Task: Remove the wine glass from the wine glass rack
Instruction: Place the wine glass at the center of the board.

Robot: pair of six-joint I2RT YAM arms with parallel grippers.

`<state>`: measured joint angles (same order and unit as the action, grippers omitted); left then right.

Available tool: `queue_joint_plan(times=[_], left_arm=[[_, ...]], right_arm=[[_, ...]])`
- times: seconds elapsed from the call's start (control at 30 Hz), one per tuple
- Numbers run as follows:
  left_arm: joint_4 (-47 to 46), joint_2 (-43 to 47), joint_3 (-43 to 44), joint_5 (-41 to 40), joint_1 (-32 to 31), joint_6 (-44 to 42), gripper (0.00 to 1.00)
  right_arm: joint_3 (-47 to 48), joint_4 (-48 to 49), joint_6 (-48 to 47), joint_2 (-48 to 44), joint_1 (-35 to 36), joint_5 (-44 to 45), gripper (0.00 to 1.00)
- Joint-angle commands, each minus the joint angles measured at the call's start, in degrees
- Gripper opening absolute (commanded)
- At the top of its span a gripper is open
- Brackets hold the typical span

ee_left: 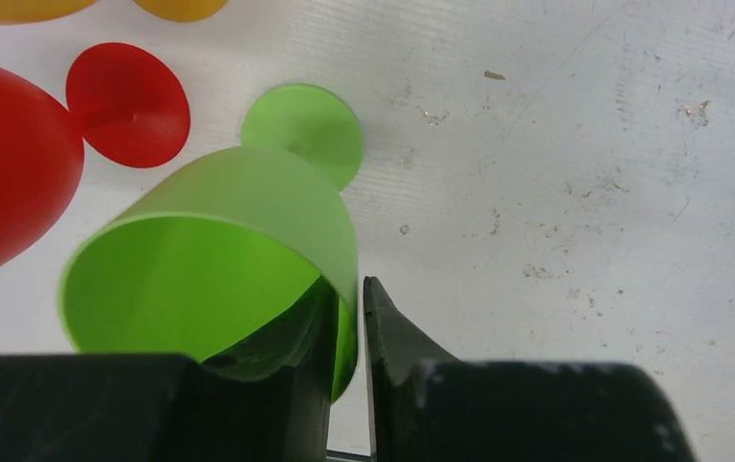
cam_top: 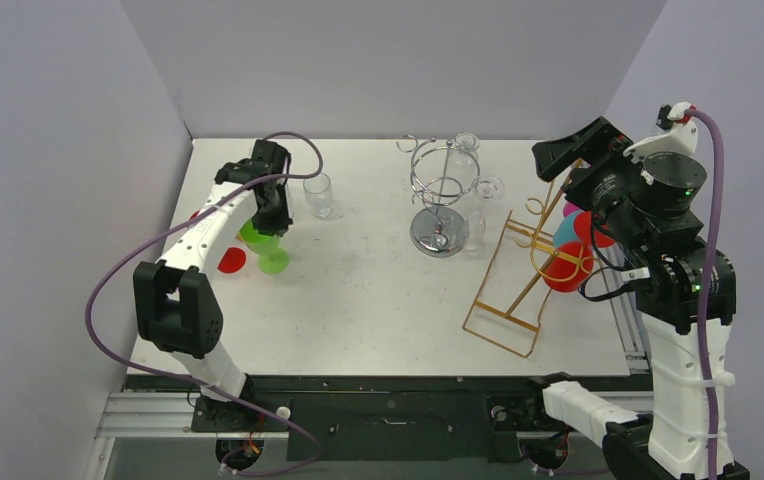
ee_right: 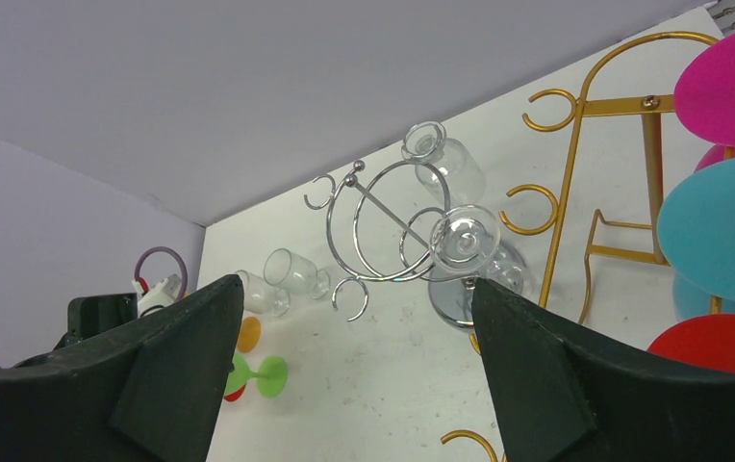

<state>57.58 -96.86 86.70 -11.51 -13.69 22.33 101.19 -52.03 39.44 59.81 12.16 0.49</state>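
Note:
My left gripper (ee_left: 346,289) is shut on the rim of a green wine glass (ee_left: 210,260), one finger inside the bowl and one outside. The glass stands upright at the far left (cam_top: 258,238), its foot (cam_top: 274,262) on the table. A gold wire rack (cam_top: 518,280) leans at the right and carries pink (ee_right: 729,87), cyan (ee_right: 720,231) and red (ee_right: 720,342) glasses. A chrome ring rack (cam_top: 441,190) holds clear glasses (ee_right: 465,236). My right gripper (ee_right: 356,284) (cam_top: 558,165) is open and empty, raised by the top of the gold rack.
A red glass (ee_left: 8,164) stands beside the green one, with an orange one partly in view behind it. Two clear glasses (ee_right: 291,274) stand on the table near the back left. Grey walls close in the table on the left, back and right.

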Motion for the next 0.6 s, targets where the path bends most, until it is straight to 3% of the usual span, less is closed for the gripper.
queue_joint_plan(times=[0.0, 0.4, 0.57], left_arm=[[-2.76, 0.66, -0.58, 0.56, 1.33, -0.76, 0.14], [-1.82, 2.75, 3.14, -0.65, 1.45, -1.50, 0.27], [-1.20, 4.16, 5.52, -1.10, 1.31, -1.94, 0.38]], right_arm=[[-0.60, 0.70, -0.99, -1.04, -0.60, 0.82, 0.83], [-0.75, 0.40, -0.70, -2.15, -1.18, 2.28, 0.84], [-1.37, 0.34, 0.41, -3.41, -1.29, 4.01, 0.86]])
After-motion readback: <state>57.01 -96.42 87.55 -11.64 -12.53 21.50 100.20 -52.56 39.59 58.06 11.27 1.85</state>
